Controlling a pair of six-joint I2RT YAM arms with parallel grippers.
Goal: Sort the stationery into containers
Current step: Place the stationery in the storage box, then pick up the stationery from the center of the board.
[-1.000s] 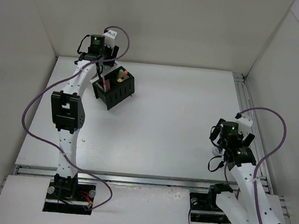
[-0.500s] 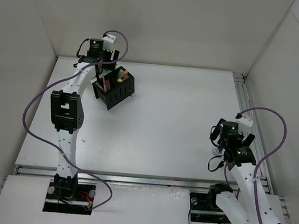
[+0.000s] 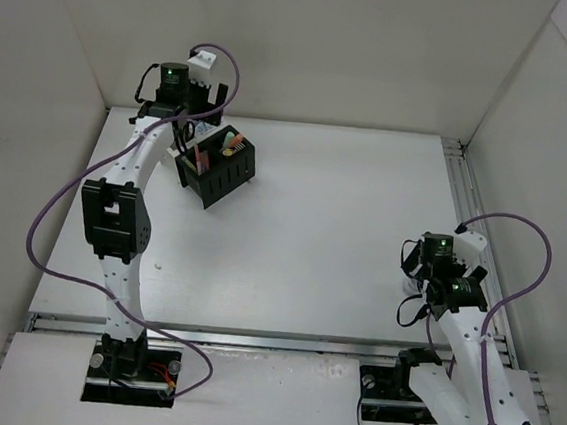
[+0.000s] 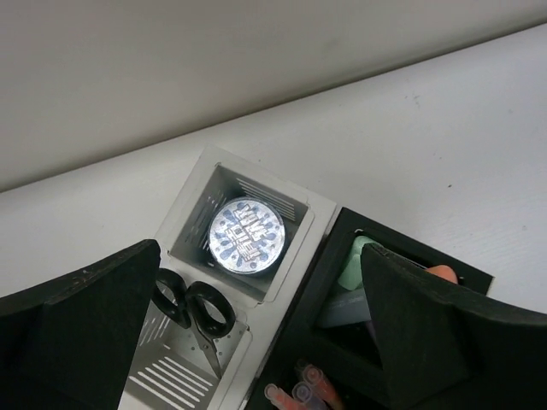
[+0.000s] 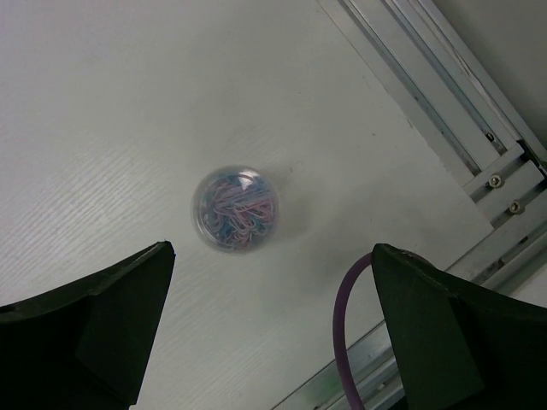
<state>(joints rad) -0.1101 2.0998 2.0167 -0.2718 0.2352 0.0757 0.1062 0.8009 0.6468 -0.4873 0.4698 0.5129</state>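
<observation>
My left gripper [image 4: 259, 286] hung wide open, holding nothing, above the containers [image 3: 229, 172] at the upper left of the overhead view. In my left wrist view, the upper white cup [image 4: 273, 178] held a round item with a blue-and-white printed top on its floor. The white cup [image 4: 162, 376] below and left of it held the black-handled scissors [image 4: 195, 306], their loops toward the round item's cup. To the right, a black cup [image 4: 402, 241] held a green highlighter [image 4: 355, 259], a blue-grey pen [image 4: 342, 307] and something orange [image 4: 440, 275]. At the bottom edge sat what seemed to be pinkish pen ends [image 4: 295, 395], cut off by the frame.

My right gripper [image 5: 269, 256] was just as wide and empty at the lower right of the overhead view. It hung over a tub of paper clips [image 5: 235, 207] on the table [image 5: 102, 111], well apart from the containers.
</observation>
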